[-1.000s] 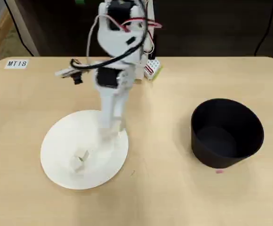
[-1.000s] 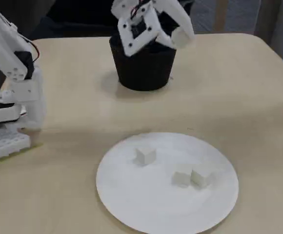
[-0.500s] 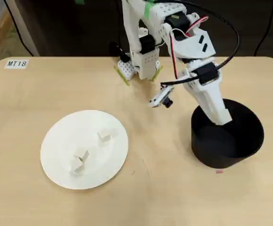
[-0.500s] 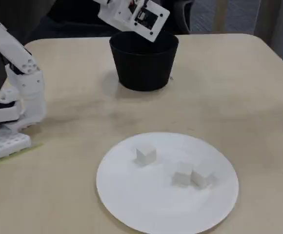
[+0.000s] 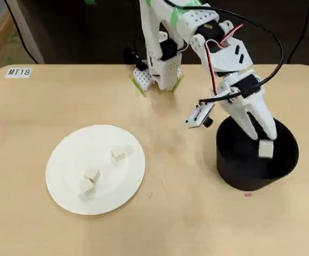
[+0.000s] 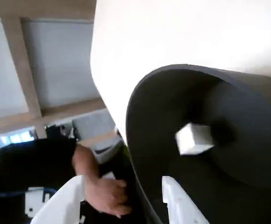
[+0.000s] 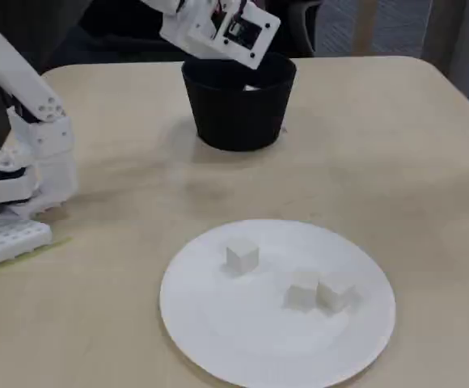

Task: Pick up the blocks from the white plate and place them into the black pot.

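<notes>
The black pot [image 5: 234, 170] stands at the right in the overhead view, and my gripper [image 5: 261, 140] hangs over its mouth. In the wrist view the gripper [image 6: 124, 192] is open, its two white fingers [image 6: 175, 200] spread wide. One pale block [image 6: 194, 138] is loose inside the pot [image 6: 247, 154], clear of both fingers; from overhead this block [image 5: 265, 150] shows just below the fingertips. Three more blocks [image 5: 119, 154] [image 5: 93, 174] [image 5: 85, 185] lie on the white plate [image 5: 69, 160] at the left. The fixed view shows the plate [image 7: 242, 331], its blocks [image 7: 242, 257] [image 7: 302, 289] [image 7: 334, 294] and the pot [image 7: 236, 117].
The arm's base [image 5: 157, 74] stands at the table's far edge, left of the pot, and shows at the left in the fixed view [image 7: 16, 202]. A label reading MT18 [image 5: 19, 72] sits at the far left corner. A person's hand [image 6: 103, 191] appears beyond the table.
The arm swung from the plate across to the pot carrying one block. The gripper has now opened and that block is free inside the pot.
</notes>
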Controlling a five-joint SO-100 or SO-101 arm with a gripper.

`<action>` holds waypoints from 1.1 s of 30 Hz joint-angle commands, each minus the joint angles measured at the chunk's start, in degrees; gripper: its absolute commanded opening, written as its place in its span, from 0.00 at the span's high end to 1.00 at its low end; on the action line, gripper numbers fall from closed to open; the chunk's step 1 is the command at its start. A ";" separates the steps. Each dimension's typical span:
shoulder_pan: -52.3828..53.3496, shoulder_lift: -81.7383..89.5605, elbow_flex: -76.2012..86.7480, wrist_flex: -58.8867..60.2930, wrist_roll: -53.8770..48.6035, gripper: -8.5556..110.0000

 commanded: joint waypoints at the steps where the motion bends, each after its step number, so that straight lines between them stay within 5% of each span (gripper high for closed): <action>1: 0.44 1.58 -0.53 0.35 -0.44 0.72; 4: 0.79 2.29 -0.79 1.05 -0.70 0.75; 8: 4.66 7.03 -1.85 6.77 -0.53 0.94; 15: 21.53 11.25 -7.12 26.37 3.60 0.95; 22: 38.41 3.60 -10.63 34.63 18.54 0.95; 33: 50.80 -10.81 -19.25 46.32 38.41 0.95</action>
